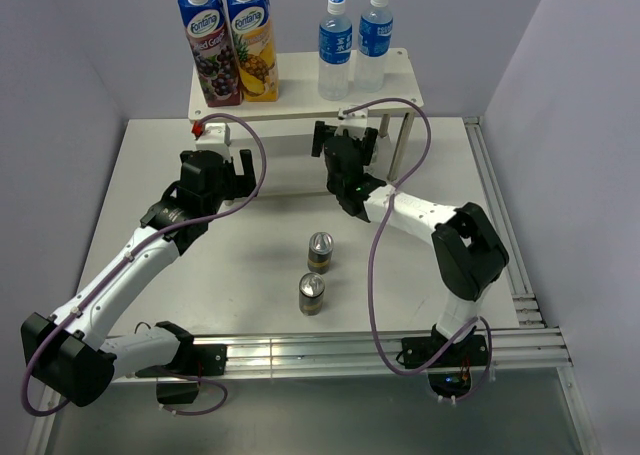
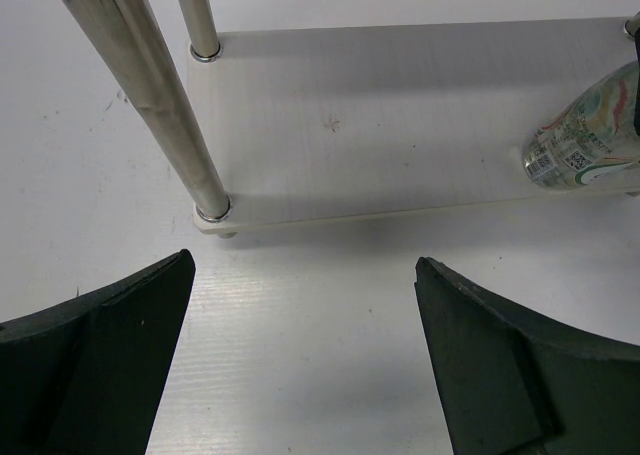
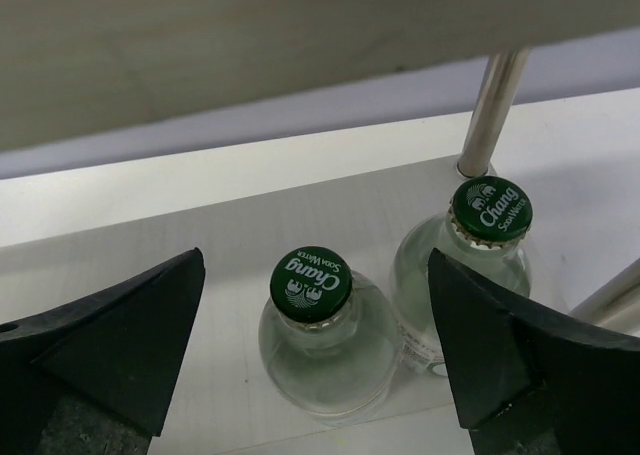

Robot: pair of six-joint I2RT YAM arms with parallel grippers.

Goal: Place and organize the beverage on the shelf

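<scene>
The cream shelf stands at the back. Two blue-capped water bottles stand on its top board. Two short clear green-capped bottles stand on the lower board: one sits between my right gripper's open fingers without touching them, the other stands just right of it by a leg. My right gripper reaches in under the top board. Two dark cans stand on the table. My left gripper is open and empty, before the shelf's left front leg.
Two tall blue juice cartons stand on the top board's left half. One short bottle shows at the right end of the lower board in the left wrist view. Grey walls close in on both sides.
</scene>
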